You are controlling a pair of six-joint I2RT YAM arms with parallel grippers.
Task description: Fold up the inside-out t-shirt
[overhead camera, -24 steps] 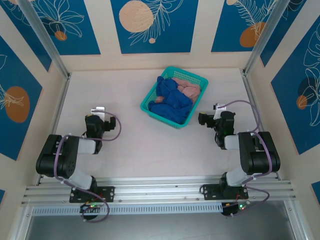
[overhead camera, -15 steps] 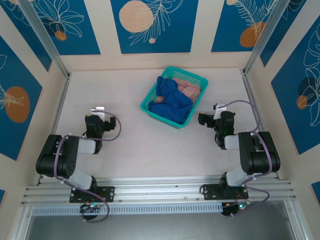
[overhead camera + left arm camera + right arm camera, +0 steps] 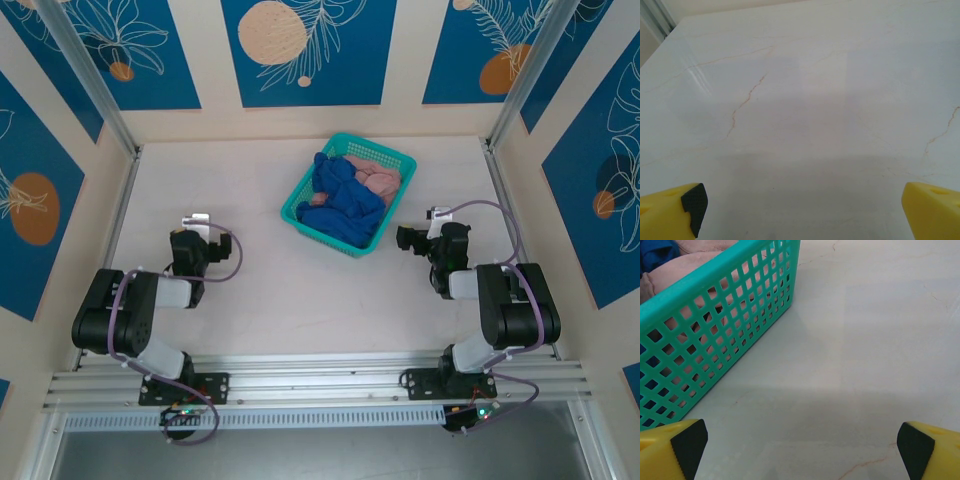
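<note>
Top external: left gripper (image 3: 802, 210), right gripper (image 3: 802, 445) gape empty; pinch only the blue t-shirt (image 3: 345, 205) from the far basket (image 3: 323, 232), not the pink garment (image 3: 375, 178).

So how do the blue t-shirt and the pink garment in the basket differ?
In the teal basket, the blue t-shirt sprawls across the left and near parts; the pink garment is bunched at the far right. The blue t-shirt shows more cloth than the pink garment. Both lie crumpled.

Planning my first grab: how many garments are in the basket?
2: the blue t-shirt heaped across the left and near side of the teal basket, the pink garment toward its far right corner. Others may be hidden underneath.
</note>
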